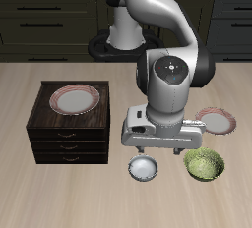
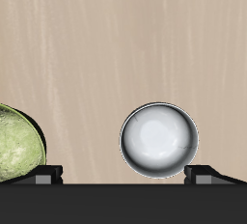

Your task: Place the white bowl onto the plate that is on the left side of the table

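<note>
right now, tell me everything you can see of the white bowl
The white bowl is small, round and plain, with a greyish-silver sheen and a smooth, glossy-looking inside. It sits upright and empty on the wooden table, beside the larger green bowl but apart from it. The end effector hangs above it with its fingers spread to either side, and nothing is seen touching the bowl except the tabletop.

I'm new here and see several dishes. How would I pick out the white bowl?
Find the dark wooden cabinet, then look below the gripper. The white bowl sits there beside the green bowl; it is smaller, plain and silvery-white.
</note>
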